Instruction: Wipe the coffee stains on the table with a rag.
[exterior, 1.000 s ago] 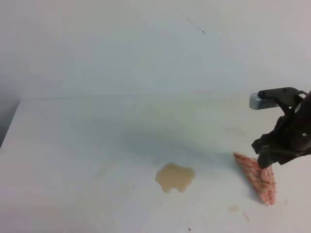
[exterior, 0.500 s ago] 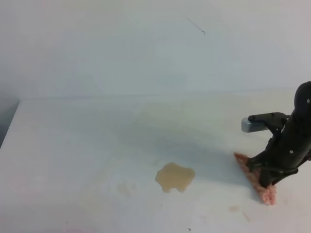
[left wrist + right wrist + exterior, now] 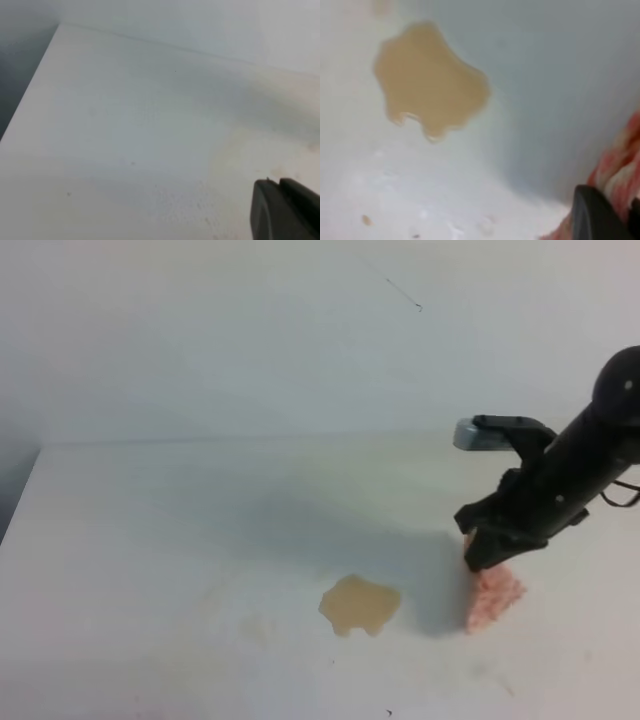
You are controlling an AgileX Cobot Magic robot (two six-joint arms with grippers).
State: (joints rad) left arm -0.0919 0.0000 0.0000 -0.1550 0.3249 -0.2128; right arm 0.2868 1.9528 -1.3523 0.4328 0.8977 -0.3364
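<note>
One table [image 3: 150, 540], one coffee puddle [image 3: 360, 604] toward the front edge, a bit right of middle, lobed and tan (same blob fills the right wrist view [image 3: 427, 80]). One rag [image 3: 493, 592], pinkish check, bunched up just right of the puddle, not touching it. Right gripper [image 3: 487, 558] clamped down on the rag's top. Left gripper [image 3: 285, 212]: only a dark tip showing, can't tell its state. No readable writing anywhere.
</note>
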